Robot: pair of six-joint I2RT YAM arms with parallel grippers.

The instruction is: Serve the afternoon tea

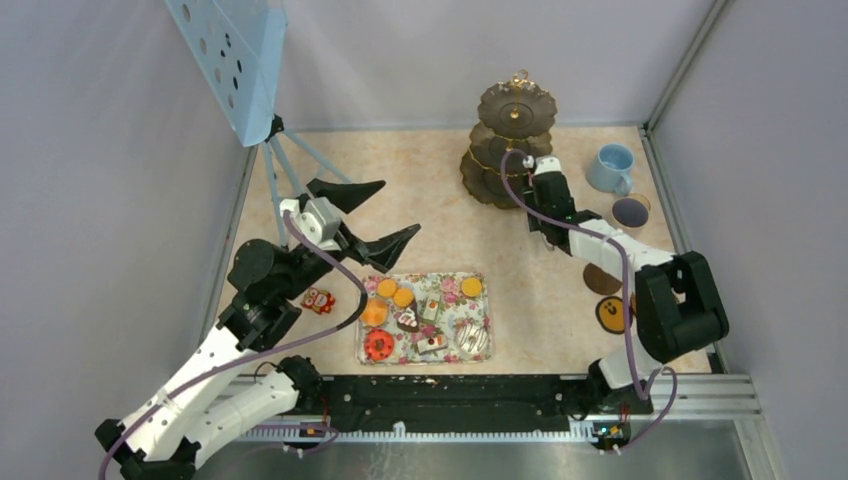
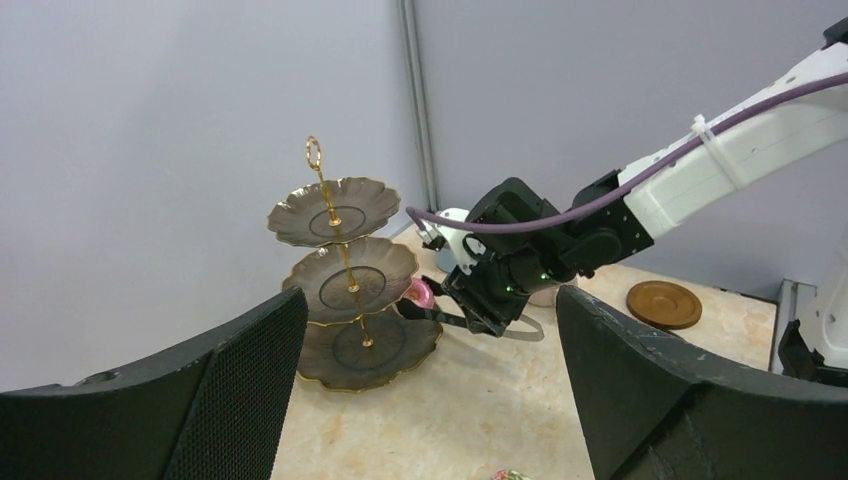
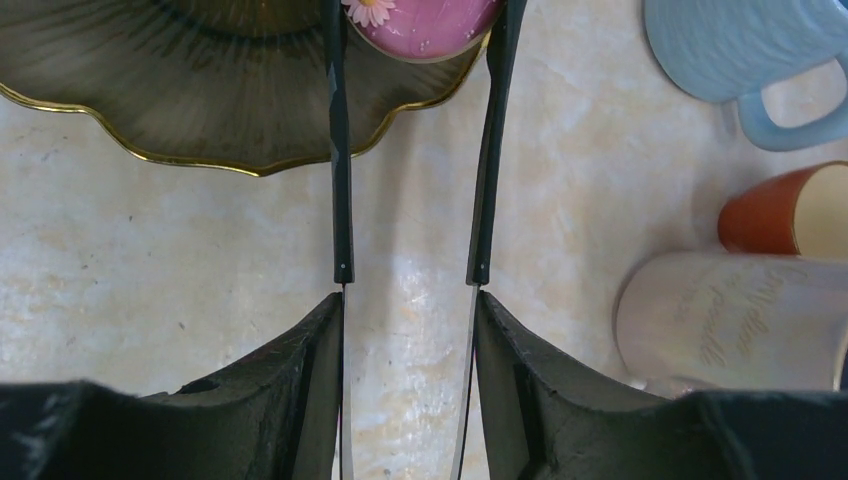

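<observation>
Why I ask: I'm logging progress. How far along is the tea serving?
Done: nothing yet; the three-tier stand looks bare but for the donut still in the tongs. In hand: the right end effector grips the black tongs, which pinch a pink donut at a lower tier's edge. Remaining: the other treats sit on the floral tray; the left end effector hangs open near it.

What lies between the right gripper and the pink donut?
The black tongs: the right gripper clamps their two arms, which run over bare table and the stand rim to either side of the pink donut. The right wrist view shows it.
</observation>
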